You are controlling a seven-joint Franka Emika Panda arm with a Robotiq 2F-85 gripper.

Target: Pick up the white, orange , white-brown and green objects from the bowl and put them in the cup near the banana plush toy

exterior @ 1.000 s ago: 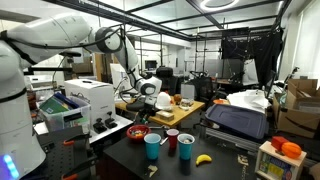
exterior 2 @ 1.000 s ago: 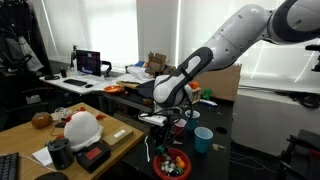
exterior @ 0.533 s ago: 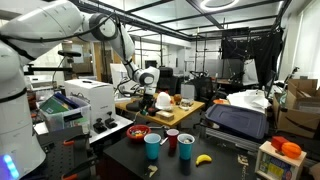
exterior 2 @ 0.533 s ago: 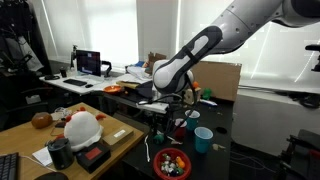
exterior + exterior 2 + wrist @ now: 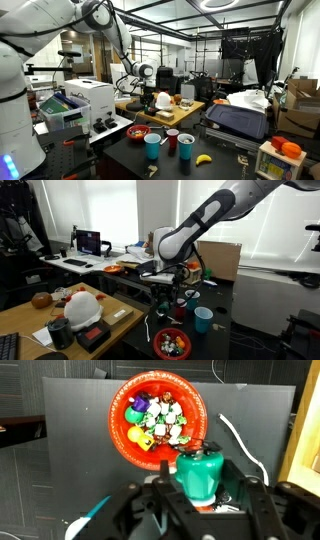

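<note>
1. Chunky green object (image 5: 198,475) in the wrist view: glossy, rounded sides, a black cap on one end. Plain green otherwise, no markings to make out.
2. Looks squat rather than long, so not much of a long axis. Going by the cap, points roughly up the picture toward the bowl (image 5: 114,422), tilted a touch to the right.
3. Sits right between the dark fingers (image 5: 152,505) of the gripper (image 5: 205,498), one finger on each side. Jaws look clamped on it, though the actual contact spots are hard to see from this angle.
4. Looms far bigger in the picture than the bits in the bowl, so clearly up near the camera, out of the bowl, held over the dark table (image 5: 60,470) just off the bowl's lower right edge.
5. Bowl itself is red-orange with a heap of small stuff inside: white, orange, green, purple and yellow pieces all jumbled together.
6. In an exterior view, gripper (image 5: 163,288) hangs well above the bowl (image 5: 156,342). Small there, but the green thing can be spotted.
7. Banana plush toy (image 5: 204,158) lies on the table with a cup (image 5: 186,146) just beside it, both well apart from the gripper.
</note>
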